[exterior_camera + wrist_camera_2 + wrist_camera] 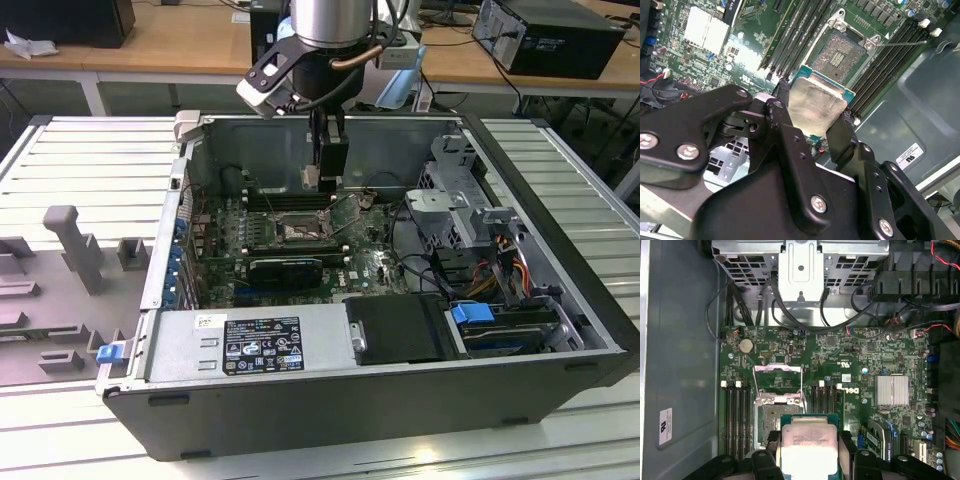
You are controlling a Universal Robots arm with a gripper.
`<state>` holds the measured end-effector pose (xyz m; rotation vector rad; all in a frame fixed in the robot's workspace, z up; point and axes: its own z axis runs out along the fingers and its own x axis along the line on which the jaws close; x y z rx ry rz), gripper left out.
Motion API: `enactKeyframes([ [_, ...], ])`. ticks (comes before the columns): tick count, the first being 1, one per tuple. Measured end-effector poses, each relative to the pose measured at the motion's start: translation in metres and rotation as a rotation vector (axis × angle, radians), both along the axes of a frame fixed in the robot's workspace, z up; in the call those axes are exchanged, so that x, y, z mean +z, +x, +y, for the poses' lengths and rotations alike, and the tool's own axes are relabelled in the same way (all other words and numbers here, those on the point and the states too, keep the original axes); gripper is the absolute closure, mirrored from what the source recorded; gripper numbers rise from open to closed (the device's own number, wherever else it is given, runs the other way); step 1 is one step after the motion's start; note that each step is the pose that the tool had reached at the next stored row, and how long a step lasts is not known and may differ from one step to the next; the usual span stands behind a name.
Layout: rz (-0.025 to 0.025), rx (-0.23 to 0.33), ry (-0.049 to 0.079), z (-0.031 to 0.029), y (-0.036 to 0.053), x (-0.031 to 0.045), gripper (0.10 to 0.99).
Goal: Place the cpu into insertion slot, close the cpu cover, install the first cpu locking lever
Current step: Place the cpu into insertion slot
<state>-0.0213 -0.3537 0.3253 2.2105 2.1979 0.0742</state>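
Note:
My gripper (322, 180) reaches down into the open computer case and is shut on the cpu (311, 178), gripping it by two opposite edges. In both wrist views the cpu (809, 447) (816, 102) is a pale silvery square with a green rim, held between the black fingers (781, 95). It hangs above the motherboard, apart from it. The insertion slot (771, 421) (836, 56) (299, 232) lies bare just beyond the chip. The cpu cover (778, 369), a thin silvery frame, stands swung open at the slot's far edge. A thin metal lever (901, 43) sticks out beside the slot.
Black memory sticks (736, 415) flank the slot on both sides. A long black card (285, 268) lies across the board nearer the camera in the exterior view. There is a silver heatsink (892, 390), a metal drive cage (450, 205) with cables (500, 265), and grey case walls (680, 365).

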Motion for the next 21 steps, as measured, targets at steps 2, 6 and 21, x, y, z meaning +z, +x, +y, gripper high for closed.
enactKeyframes([
  [2, -0.0001, -0.001, 0.000, 0.0004, 0.0002, -0.0001, 0.545],
  [6, -0.0001, -0.001, 0.000, 0.0019, 0.0003, -0.0006, 0.545],
  [21, -0.0017, 0.046, 0.001, 0.0027, -0.0067, -0.0379, 0.545],
])
